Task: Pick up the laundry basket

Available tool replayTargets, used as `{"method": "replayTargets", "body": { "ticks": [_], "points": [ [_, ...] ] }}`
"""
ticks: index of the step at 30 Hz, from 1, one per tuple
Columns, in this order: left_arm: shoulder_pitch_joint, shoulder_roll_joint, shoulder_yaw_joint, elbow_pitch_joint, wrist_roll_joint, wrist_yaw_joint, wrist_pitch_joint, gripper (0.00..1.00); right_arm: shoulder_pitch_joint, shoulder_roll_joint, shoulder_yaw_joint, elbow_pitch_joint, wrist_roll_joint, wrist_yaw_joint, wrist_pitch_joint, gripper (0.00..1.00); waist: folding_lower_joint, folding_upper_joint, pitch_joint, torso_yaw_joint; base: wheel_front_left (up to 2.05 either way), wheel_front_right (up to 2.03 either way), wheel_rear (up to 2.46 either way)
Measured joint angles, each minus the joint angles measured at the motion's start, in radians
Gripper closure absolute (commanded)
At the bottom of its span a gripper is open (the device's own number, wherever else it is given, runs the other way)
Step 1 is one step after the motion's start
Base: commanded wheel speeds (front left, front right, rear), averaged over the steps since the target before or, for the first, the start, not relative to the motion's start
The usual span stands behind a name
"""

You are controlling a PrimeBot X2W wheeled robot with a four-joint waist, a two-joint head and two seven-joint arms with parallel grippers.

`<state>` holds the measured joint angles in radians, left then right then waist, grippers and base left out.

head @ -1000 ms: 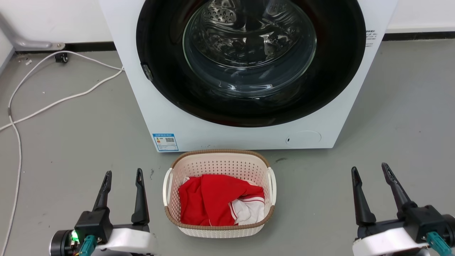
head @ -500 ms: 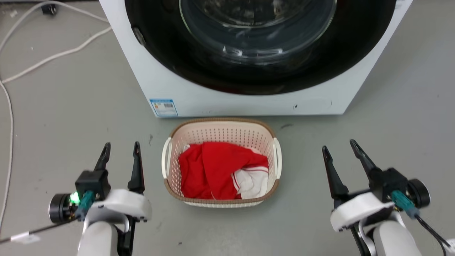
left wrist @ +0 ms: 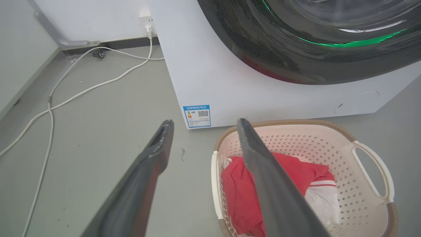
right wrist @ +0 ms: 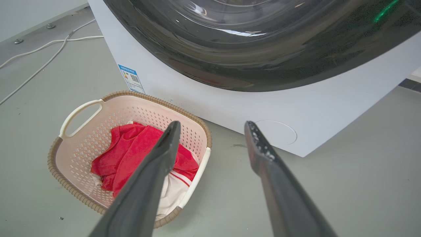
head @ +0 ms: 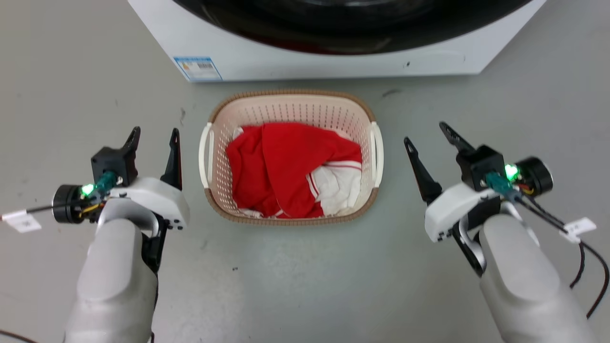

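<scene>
The small cream-white perforated plastic laundry basket [head: 289, 221] with a brown woven-look rim sits on the grey floor [head: 305, 286], between the left claw [head: 156, 129] and the right claw [head: 425, 132], both spread and empty. It probably lifts light and stiff, and the white side handles [head: 206, 155] suit gripping. Crumpled red-and-white cloth [head: 286, 166] hides its bottom.

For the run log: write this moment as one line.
stage: pre-grasp | left gripper: jaws open, left of basket, apart | right gripper: jaws open, right of basket, apart | basket: on floor, holds red cloth
</scene>
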<state>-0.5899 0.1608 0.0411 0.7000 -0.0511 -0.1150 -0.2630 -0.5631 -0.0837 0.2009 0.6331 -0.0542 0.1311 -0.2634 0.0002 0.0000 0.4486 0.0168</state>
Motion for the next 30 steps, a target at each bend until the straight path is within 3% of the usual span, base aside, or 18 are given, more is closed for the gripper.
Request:
{"method": "replayTargets", "body": {
  "ticks": [15,23,30],
  "points": [
    [-0.332,0.041,-0.108,0.39,-0.088,-0.014,0.02,0.0,-0.33,-0.007,0.147,0.352,0.042,0.0,0.0,0.0,-0.0001,0.0,0.219,-0.003,0.0,0.0,0.0],
    [-0.434,0.068,-0.212,0.467,-0.209,-0.014,0.08,0.0,-0.45,0.012,0.22,0.528,0.11,0.0,0.005,0.0,-0.0001,0.0,0.29,-0.004,0.0,0.0,0.0],
    [-0.476,0.084,-0.284,0.495,-0.279,-0.014,0.105,0.0,-0.506,0.025,0.281,0.597,0.172,0.0,0.025,0.0,-0.0001,0.0,0.333,-0.002,0.0,0.0,0.0]
  ]
}}
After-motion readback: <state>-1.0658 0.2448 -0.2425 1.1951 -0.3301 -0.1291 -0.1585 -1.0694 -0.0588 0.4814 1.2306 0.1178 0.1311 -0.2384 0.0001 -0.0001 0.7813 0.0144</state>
